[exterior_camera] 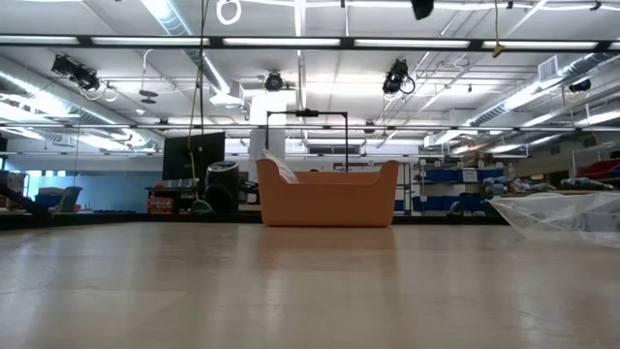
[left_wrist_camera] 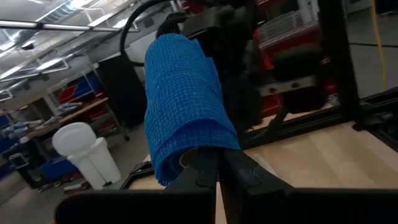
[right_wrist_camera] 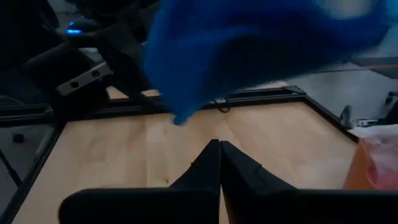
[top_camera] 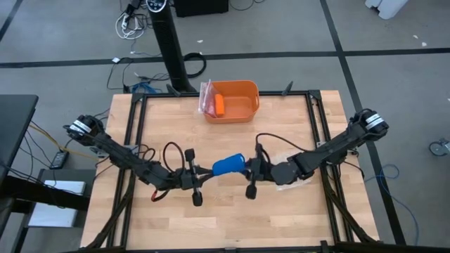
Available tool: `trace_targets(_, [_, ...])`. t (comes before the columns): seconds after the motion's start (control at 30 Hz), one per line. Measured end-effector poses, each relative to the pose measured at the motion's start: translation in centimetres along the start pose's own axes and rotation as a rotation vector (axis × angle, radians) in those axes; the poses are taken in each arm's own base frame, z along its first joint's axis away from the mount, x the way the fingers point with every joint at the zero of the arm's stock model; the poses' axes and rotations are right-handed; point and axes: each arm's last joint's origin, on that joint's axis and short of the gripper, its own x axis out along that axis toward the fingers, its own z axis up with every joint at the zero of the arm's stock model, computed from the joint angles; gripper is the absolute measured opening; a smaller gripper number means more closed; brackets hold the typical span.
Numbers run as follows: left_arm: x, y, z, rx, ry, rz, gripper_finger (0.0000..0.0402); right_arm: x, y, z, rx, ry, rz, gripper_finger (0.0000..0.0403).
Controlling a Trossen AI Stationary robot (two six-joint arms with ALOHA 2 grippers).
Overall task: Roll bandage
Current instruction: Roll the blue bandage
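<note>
The bandage [top_camera: 228,166] is a bright blue, loosely wound roll held above the middle of the table. My left gripper [top_camera: 209,171] reaches it from the left and is shut on it. In the left wrist view the bandage [left_wrist_camera: 183,99] stands up past the shut fingertips [left_wrist_camera: 217,169]. My right gripper [top_camera: 249,168] is close at the roll's right end. In the right wrist view its fingers [right_wrist_camera: 219,148] are shut with nothing between them, and the bandage [right_wrist_camera: 249,50] shows blurred beyond the tips. The low view shows neither gripper nor bandage. My left gripper pinches the wound layers at the roll's near end [left_wrist_camera: 198,153] between its two fingers. The fingers come about level from the table's left side. The roll sticks out past the fingertips, lifted clear of the table. I cannot tell whether my right gripper touches the bandage.
An orange bin [top_camera: 232,100] stands at the table's far edge and shows again in the low view [exterior_camera: 327,199]. A small orange cylinder [top_camera: 219,105] and a clear plastic bag [top_camera: 205,93] lie in it. Another clear bag [top_camera: 299,181] lies under the right arm. Black rails [top_camera: 133,140] frame the table.
</note>
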Motion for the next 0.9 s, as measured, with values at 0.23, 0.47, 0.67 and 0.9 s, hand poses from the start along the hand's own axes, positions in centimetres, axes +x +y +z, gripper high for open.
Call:
trace_targets(0.23, [0.2, 0.3, -0.2, 0.0, 0.007, 0.013, 0.0008, 1.0, 0.2, 1.2, 0.008, -0.024, 0.059, 0.0005])
trace_targets(0.47, [0.3, 0.4, -0.3, 0.006, 0.023, 0.026, 0.0008, 1.0, 0.3, 1.6, 0.026, -0.054, 0.104, 0.0004])
trace_targets(0.67, [0.3, 0.4, -0.5, 0.024, 0.051, 0.037, 0.0008, 1.0, 0.4, 1.7, 0.058, -0.054, 0.12, 0.0003])
trace_targets(0.9, [0.3, 0.2, -1.1, 0.043, 0.099, 0.04, 0.0008, 1.0, 0.4, 1.7, 0.063, -0.058, 0.122, 0.0004])
